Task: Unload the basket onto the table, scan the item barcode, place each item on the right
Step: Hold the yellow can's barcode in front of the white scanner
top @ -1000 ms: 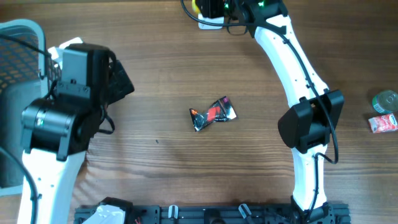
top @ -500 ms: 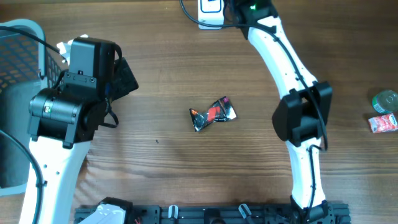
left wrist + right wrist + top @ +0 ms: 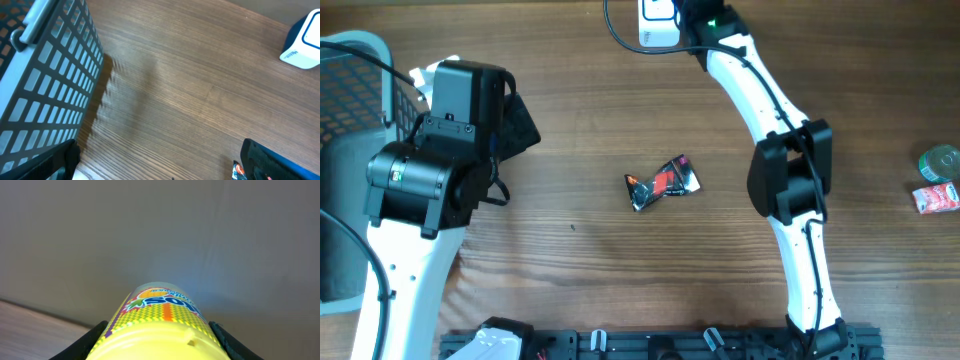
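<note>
- While the right tool (image 3: 159, 347) grips the can (image 3: 160, 317) across its body, jaws part-way in with a finger (image 3: 92, 341) on each side, I read this as the present-to-scanner step.
- The can is up at the far edge of the table (image 3: 580, 260), just by the scanner (image 3: 658, 24). Overhead doesn't show it, as it is beyond the top of the picture.
- Right wrist view gives me only the printed label and a blank wall beyond. No barcode in sight, so I can't tell which way it faces.
- My call for doing it well: roll the wrist slowly so the label sweeps past the scanner window. Hold the can near the window but not touching, and pause at each part-turn.
- Don't slacken the grip, since a round can could twist or slide between the pads.
- Left tool (image 3: 159, 150) is wide and holds nothing. It sits beside the basket (image 3: 45, 85), well apart from the scanner, so leave it.
- Wrapper (image 3: 662, 183) lies mid-table, apart from both arms. Ignore it.
</note>
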Motion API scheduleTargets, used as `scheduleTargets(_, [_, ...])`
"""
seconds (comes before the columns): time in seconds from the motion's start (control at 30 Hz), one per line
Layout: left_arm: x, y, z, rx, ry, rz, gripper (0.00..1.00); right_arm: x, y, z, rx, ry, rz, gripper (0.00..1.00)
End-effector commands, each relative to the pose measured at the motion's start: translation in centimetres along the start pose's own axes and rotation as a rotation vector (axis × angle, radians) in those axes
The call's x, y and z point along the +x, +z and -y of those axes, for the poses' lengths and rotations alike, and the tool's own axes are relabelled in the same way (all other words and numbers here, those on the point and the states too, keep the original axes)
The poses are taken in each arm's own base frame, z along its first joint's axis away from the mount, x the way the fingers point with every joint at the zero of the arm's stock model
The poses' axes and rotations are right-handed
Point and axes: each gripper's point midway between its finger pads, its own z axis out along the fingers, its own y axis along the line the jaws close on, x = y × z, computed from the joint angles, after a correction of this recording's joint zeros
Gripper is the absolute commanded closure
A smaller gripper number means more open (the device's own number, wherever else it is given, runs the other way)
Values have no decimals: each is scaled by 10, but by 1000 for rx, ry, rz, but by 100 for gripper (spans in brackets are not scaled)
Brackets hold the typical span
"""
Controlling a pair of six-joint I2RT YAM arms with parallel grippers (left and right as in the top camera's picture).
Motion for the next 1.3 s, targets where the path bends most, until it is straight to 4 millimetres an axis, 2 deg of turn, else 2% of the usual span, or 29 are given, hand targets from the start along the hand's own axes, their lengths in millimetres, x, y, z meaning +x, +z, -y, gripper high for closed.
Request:
scheduleTargets(0.0, [-3, 0, -4, -24, -4, 15, 0, 44, 19, 8, 50, -41, -59, 78])
scheduleTargets(0.13, [-3, 0, -4, -24, -4, 15, 0, 57, 26, 8, 50, -41, -58, 78])
scheduleTargets(0.4, [-3, 0, -4, -24, -4, 14, 0, 48, 31, 8, 51, -34, 15, 78])
scheduleTargets(0.5, [-3, 0, -5, -25, -4, 15, 0, 51, 33, 7, 51, -34, 19, 78])
scheduleTargets(0.77, [-3, 0, -6, -35, -3, 19, 0, 82, 44, 7, 51, -37, -5, 77])
scheduleTargets(0.87, [-3, 0, -7, -36, -2, 17, 0, 85, 46, 7, 51, -50, -3, 77])
scheduleTargets(1.13, [-5, 0, -10, -55, -2, 30, 0, 82, 46, 6, 54, -141, 5, 77])
scheduleTargets(1.27, [-6, 0, -11, -61, -2, 34, 0, 69, 40, 5, 52, -140, 11, 78])
